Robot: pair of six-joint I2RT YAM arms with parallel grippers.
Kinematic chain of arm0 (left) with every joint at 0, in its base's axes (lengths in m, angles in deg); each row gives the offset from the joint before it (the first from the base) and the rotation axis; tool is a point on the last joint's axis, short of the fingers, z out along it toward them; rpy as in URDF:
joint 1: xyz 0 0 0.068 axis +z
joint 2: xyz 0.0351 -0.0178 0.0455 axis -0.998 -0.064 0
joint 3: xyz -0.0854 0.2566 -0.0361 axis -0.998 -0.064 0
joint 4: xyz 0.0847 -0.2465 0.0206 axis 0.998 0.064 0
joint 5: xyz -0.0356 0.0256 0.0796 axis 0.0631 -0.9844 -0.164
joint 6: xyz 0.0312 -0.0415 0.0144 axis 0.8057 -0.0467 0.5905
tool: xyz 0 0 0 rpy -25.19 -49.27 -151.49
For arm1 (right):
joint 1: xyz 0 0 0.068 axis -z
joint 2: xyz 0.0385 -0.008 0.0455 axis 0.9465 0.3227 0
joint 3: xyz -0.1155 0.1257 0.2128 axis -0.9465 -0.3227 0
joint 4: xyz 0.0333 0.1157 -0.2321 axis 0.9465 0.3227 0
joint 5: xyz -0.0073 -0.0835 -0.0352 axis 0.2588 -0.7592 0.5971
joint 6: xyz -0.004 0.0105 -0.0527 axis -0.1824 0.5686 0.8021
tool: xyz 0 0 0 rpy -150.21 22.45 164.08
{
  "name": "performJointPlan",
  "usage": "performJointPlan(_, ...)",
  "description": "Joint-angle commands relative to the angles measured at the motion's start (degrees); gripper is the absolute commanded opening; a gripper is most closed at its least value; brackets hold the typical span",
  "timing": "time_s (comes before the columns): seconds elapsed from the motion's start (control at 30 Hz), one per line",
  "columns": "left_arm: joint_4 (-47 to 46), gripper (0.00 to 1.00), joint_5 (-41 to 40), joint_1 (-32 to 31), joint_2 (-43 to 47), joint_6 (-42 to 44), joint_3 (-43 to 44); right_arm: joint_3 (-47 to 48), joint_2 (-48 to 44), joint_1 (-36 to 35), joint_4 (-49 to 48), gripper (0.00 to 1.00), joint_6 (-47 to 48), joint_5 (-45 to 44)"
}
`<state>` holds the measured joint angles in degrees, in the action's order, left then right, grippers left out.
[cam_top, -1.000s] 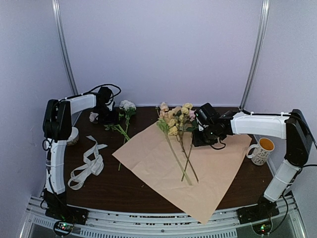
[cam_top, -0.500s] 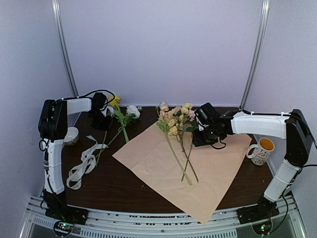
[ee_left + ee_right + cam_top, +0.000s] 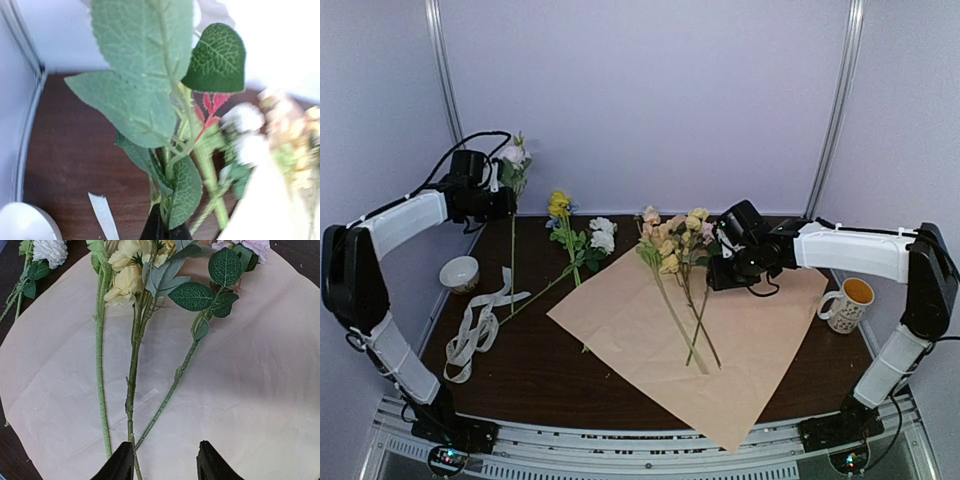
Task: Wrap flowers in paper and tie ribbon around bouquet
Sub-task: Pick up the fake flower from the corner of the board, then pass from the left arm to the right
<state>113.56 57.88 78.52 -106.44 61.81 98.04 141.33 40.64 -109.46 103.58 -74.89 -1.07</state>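
Left gripper (image 3: 165,231): clenched on the thin green stem of one pale-bloomed flower (image 3: 513,156), held upright above the dark brown table (image 3: 535,375).
Right gripper (image 3: 162,465): jaws apart, empty, low over the tan kraft paper sheet (image 3: 745,350), which bears the pastel flower bunch (image 3: 675,245).
Cream satin ribbon (image 3: 475,330): on the table, left side.

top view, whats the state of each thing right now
paper, flat, unfolded, tan side up
left tool, shut on single flower
single flower, held upright, bloom up
right tool, open, empty, above the paper
flowers on paper, lying loose, unwrapped
yellow and white flowers, lying beside the paper
ribbon, loose, untied
mug, upright
bowl, upright
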Motion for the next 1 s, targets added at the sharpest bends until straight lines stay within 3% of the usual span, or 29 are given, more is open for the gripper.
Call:
performJointPlan(0.0, -19.7, 0.0, 8.2, -0.1, 13.5, -0.3, -8.7, 0.4, -5.7, -0.9, -5.7, 0.45, 2.1, 5.6)
performJointPlan(0.13, -31.2, 0.0, 16.0, -4.3, 23.5, -1.8, -14.5, -0.8, -10.9, -3.4, -16.9, 0.44, 3.8, 13.7)
performJointPlan(0.33, -47.0, 0.0, 23.5, -20.3, 30.3, -3.6, -18.1, 4.7, -11.9, -11.2, -35.0, 0.45, 4.5, 28.1)
performJointPlan(0.5, -58.3, 0.0, 27.8, -28.3, 28.9, -10.6, -18.1, 13.5, -8.1, -16.1, -36.9, 0.51, 5.7, 27.6)
performJointPlan(0.67, -58.4, 0.0, 28.4, -32.0, 27.6, -10.5, -16.4, 15.4, -6.7, -17.7, -39.2, 0.57, 5.3, 26.1)
performJointPlan(0.83, -61.1, 0.0, 29.7, -33.6, 25.2, -13.7, -15.4, 15.5, -5.7, -17.9, -40.1, 0.57, 5.3, 24.5)
performJointPlan(0.9, -62.4, 0.0, 30.8, -34.1, 24.3, -15.2, -14.7, 15.8, -5.4, -17.9, -39.3, 0.46, 5.5, 23.0)
performJointPlan(0.97, -62.4, 0.0, 31.1, -34.4, 24.0, -15.7, -14.2, 16.3, -5.4, -17.8, -38.2, 0.2, 5.4, 22.4)
